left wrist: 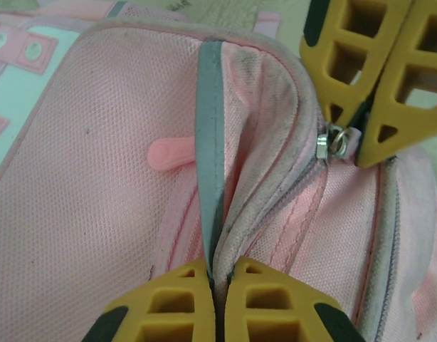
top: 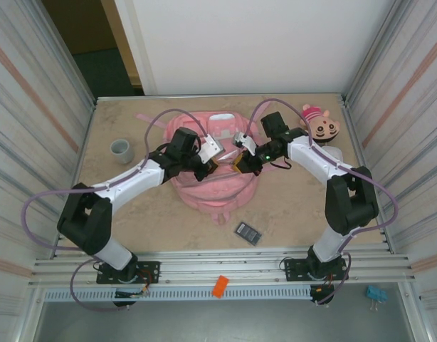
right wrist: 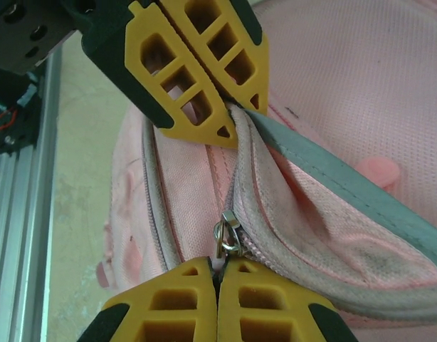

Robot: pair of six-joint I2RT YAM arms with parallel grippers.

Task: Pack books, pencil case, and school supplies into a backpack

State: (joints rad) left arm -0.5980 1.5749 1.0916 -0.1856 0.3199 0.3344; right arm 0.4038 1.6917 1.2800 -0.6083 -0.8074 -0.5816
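Observer: Packing is looking unfinished. The backpack (top: 211, 194) is lying in the middle of the table (top: 290, 206), between both arms. The small dark calculator-like item (top: 248, 232) is sitting out on the tabletop by the near edge, close to the bag but apart from it.

Colleague: Agreed. What are the claws doing?

Observer: The left gripper (left wrist: 214, 269) is pressing its fingers together on the grey trim (left wrist: 210, 142) that is running along a fold of the bag's pink fabric, pinching it. The right gripper (right wrist: 217, 267) is pinching the metal zip pull (right wrist: 227, 235) just beside that fold, with its fingers tight against each other.

Colleague: So one is holding the cloth while the other is taking the slider?

Observer: That is looking likely. Whether the zip is being opened or closed cannot be told. A shallow gap is showing under the grey-edged flap, with nothing recognisable inside it.

Colleague: And the book and the pencil case?

Observer: Whether they are already in the bag cannot be judged. At the least, the calculator-like item is waiting to go in, and the zip is needing closing after that. The grey cup (top: 121, 149) and the doll head (top: 320, 122) are sitting off to the sides, playing no part.
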